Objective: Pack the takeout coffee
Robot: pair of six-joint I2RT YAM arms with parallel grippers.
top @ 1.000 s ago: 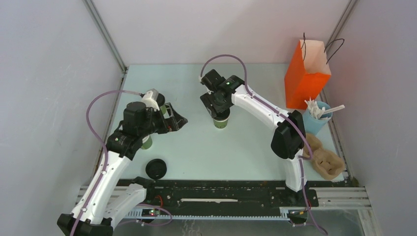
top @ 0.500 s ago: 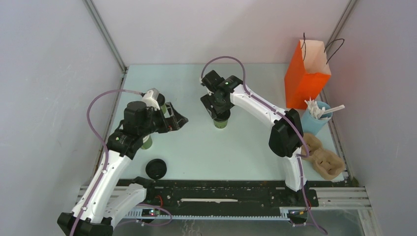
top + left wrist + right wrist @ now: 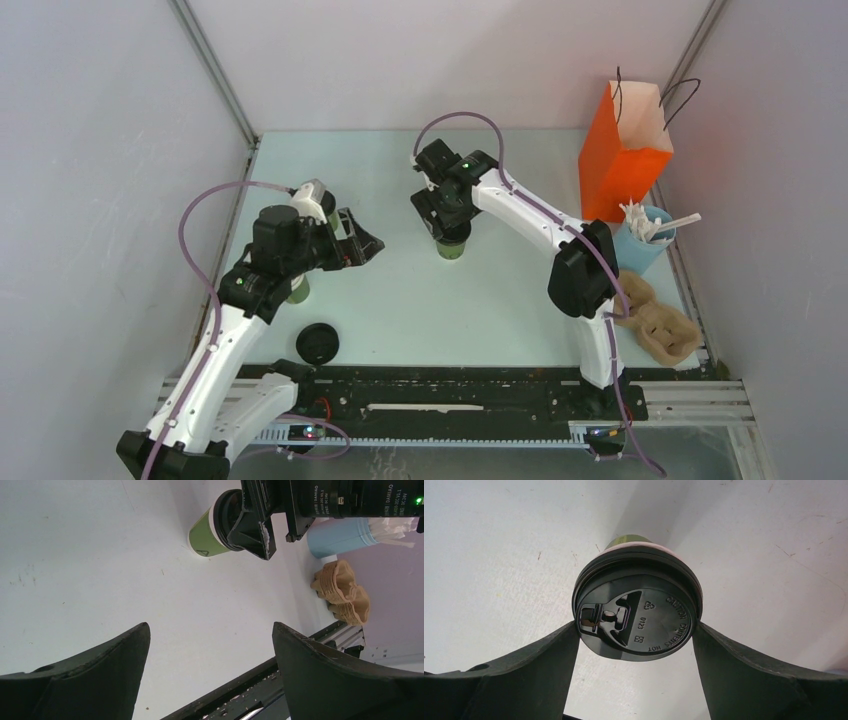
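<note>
- Two arms share a pale surface point(image 3: 400, 300) in the overhead view. The right gripper point(image 3: 447, 222) sits low over the takeout coffee point(image 3: 452, 249), a green cup standing mid-surface. The left gripper point(image 3: 366, 243) hovers well apart to the cup's left, jaws wide and empty. An orange paper bag point(image 3: 622, 165) stands at the far right edge.
- Seen from the left wrist, the spread fingers frame only bare surface. Beyond them the cup stands on its base with the right gripper around its black lid point(image 3: 226, 511), and a cardboard carrier point(image 3: 345, 592) lies near the rail.
- Seen from the right wrist, both fingers point(image 3: 549, 660) flank the lid's rim, close against it. Whether they squeeze it or merely touch it cannot be told.
- The risk from here is a lift taken by the lid alone, which could pop the lid off. A loose hold could also let the tapered cup slide out and topple short of the bag.
</note>
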